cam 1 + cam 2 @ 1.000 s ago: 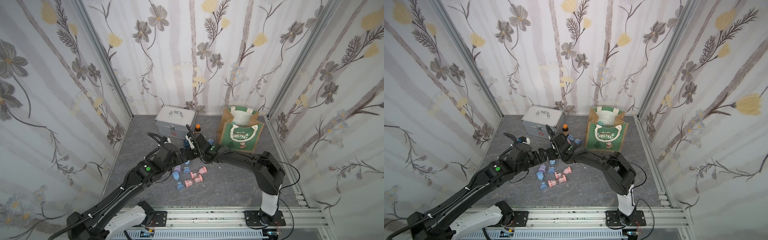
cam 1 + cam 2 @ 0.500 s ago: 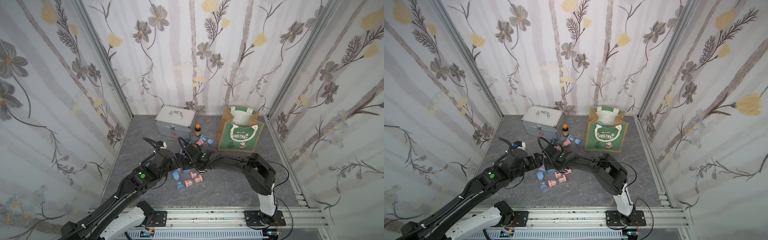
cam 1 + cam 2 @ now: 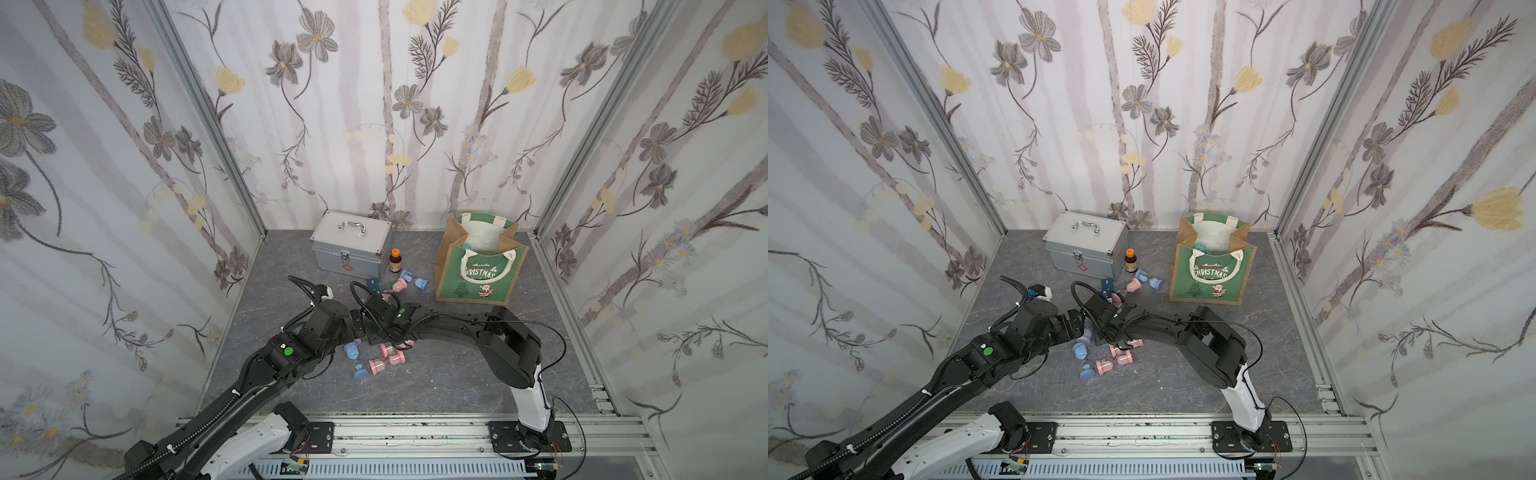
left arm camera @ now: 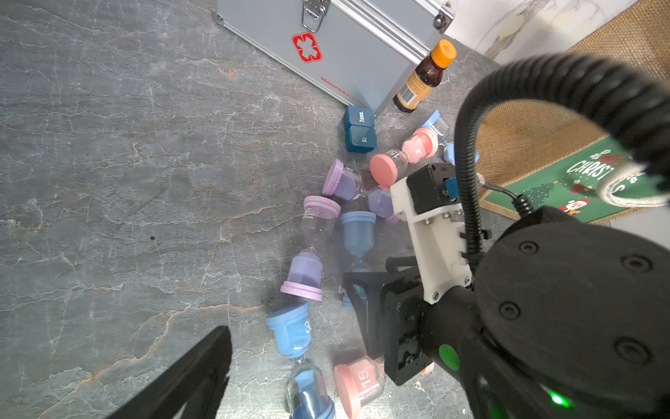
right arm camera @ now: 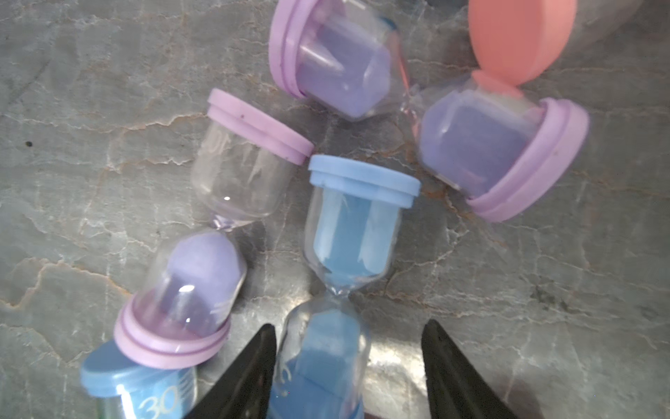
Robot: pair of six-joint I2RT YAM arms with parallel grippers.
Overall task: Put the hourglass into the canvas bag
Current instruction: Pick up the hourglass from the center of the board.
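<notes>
- The clear plastic hourglass with blue caps and blue sand [image 5: 350,232] lay on its side in the cluster near the middle of the grey stone-patterned desk [image 3: 457,374], not yet in the bag.
- The right gripper [image 5: 348,324] straddled one bulb of that blue hourglass with its jaws spread. One finger [image 5: 253,370] touched the bulb and the other stood apart, so nothing was pinched yet. We judged the bulb was chosen over the thin neck for its fuller surface.
- A purple-capped hourglass [image 5: 214,235] lay just beside it. We judged the touching finger had to fit the narrow gap between them, and that closing might nudge this neighbour.
- The left gripper [image 3: 1077,328] hovered by the same cluster. Only one of its fingers showed, so we could not tell its opening.
- The boxy tan jute canvas bag with a green Christmas front [image 3: 478,278] stood upright, mouth open, near the desk's far right corner, presumably ready for a drop from above.
- The silver metal case [image 3: 351,245] and the brown orange-capped bottle [image 3: 395,261] stood by the far edge, clear of the grip.
</notes>
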